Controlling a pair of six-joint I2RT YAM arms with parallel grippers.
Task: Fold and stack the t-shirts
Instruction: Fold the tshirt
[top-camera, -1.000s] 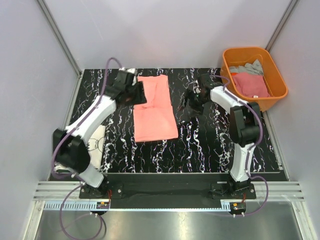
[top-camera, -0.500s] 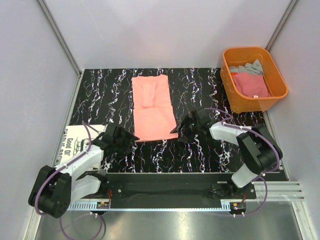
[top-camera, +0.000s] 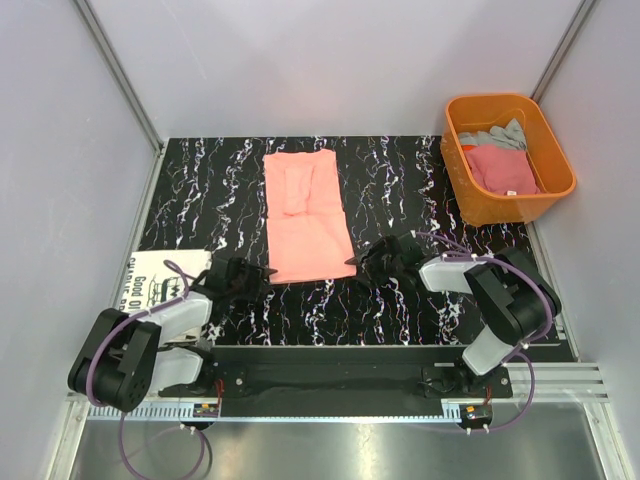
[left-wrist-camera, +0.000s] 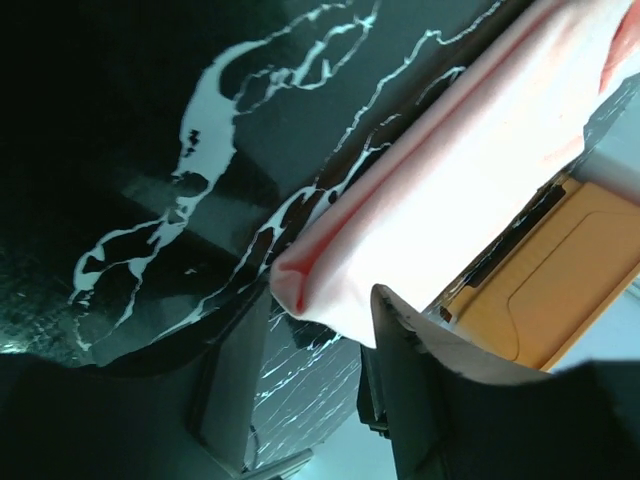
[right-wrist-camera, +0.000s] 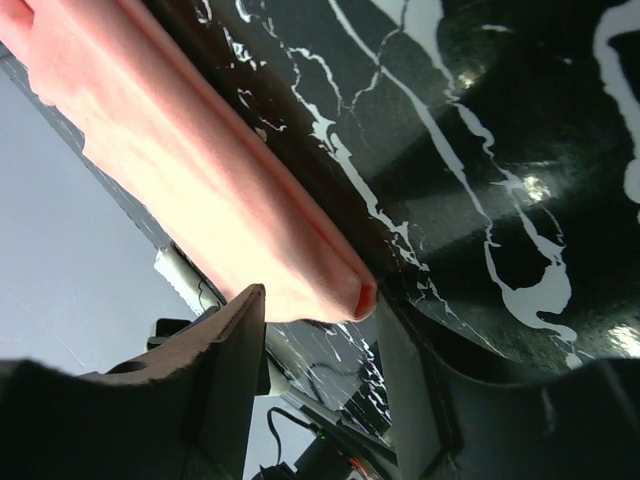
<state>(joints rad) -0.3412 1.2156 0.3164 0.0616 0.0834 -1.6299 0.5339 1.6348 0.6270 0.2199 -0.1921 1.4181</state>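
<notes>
Two grippers sat low on the black marbled table, salmon-pink t-shirt lay folded in a long strip mid-table, left gripper at its near left corner, right gripper at its near right corner, both finger pairs stood spread, each corner lay between them, white lettered t-shirt at the left edge.

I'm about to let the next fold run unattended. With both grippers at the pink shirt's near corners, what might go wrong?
1. The salmon-pink t-shirt is layered at its near edge; the open left gripper and right gripper might pinch only some layers, so the fold could splay on lifting.
2. Both grippers sit low over the table; closing may scrape it or miss the cloth.
3. The left arm reaches over the white t-shirt and may drag it.
</notes>
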